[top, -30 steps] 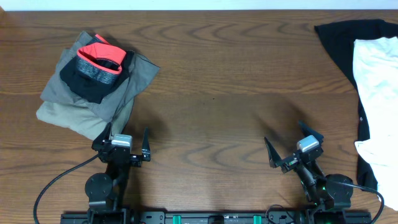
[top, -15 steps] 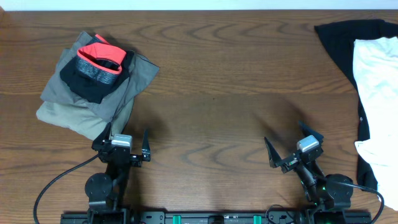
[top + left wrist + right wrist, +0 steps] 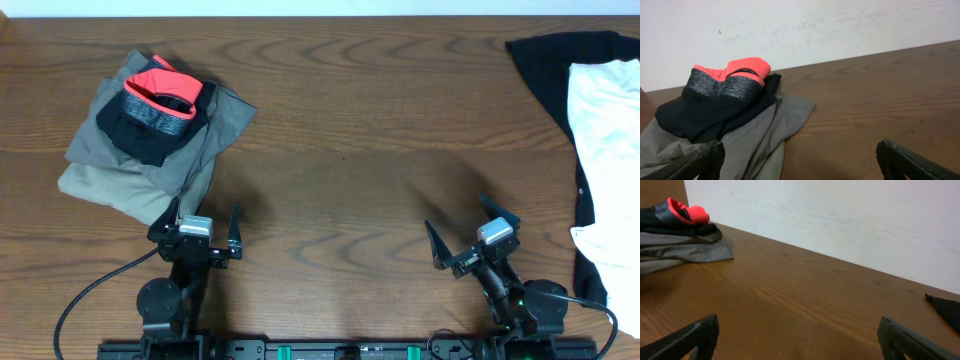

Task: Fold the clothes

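- White T-shirt at the right edge of the table in the overhead view, rumpled and spread over a black garment, both partly cut off by the frame; probably the stock waiting to be folded.
- Far left, a pile of grey and tan cloth, rumpled, with a black-and-coral piece on top (likely finished work, kept well apart from the loose things to avoid mixing the two lots).
- Bare wood between the two, presumably kept as the folding ground.
- Left gripper near the front edge, just beside the pile's near corner, jaws wide, holding nothing.
- Right gripper near the front edge too, turned somewhat toward the middle, jaws spread wide, empty; T-shirt off to its right, not touched.
- Left wrist: two dark fingers in the bottom corners, far apart, nothing between them but grey cloth and wood; pile close ahead and to the left, coral band uppermost, pale wall behind.
- Right wrist: same wide spread of fingers, nothing held; pile small at the far left across the table, a corner of the black garment at the right margin; T-shirt not in this view.
- Judged from all this: no fold begun on the T-shirt; next move likely a reach by the right arm to drag it onto the open wood, with a risk of pulling the black garment along, given the overlap.
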Robot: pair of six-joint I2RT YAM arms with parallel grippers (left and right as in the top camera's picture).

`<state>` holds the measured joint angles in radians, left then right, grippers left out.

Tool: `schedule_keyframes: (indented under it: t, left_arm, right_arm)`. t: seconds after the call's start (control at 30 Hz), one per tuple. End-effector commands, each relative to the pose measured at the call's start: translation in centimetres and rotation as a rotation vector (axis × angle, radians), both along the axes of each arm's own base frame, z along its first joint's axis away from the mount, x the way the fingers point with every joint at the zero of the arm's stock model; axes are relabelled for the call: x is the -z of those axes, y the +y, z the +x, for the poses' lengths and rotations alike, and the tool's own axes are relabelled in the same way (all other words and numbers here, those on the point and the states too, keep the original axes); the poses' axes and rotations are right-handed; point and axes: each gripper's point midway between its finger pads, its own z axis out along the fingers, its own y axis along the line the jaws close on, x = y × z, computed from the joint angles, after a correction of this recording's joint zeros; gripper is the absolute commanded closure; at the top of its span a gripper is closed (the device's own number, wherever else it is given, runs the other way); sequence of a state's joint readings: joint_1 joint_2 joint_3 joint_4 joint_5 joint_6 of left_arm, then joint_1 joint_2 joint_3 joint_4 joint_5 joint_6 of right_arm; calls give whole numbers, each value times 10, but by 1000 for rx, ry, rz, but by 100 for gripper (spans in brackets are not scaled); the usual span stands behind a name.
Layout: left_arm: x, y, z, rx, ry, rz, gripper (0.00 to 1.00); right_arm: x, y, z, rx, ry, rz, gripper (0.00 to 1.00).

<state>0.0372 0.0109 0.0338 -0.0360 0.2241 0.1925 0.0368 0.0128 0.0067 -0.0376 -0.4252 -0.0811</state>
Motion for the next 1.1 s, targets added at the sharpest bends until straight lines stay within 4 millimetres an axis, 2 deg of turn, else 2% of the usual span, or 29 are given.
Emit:
schedule_keyframes:
  t: [0.0,0.67,0.93,1.07]
  left_arm:
    - [16,0,1,0,34,16,2]
    - [16,0,1,-1,32,16,2]
    - [15,-34,-6,200,34,-15,2]
    - [16,-35,-7,206,45,-41,2]
  right_arm:
    - [1,-2,1,10,-2,-10,1]
    - [1,-5,2,31,-13,-37,1]
    - [0,-1,0,2,-16,-25,1]
    - [-18,-1,0,3,-48,65,1]
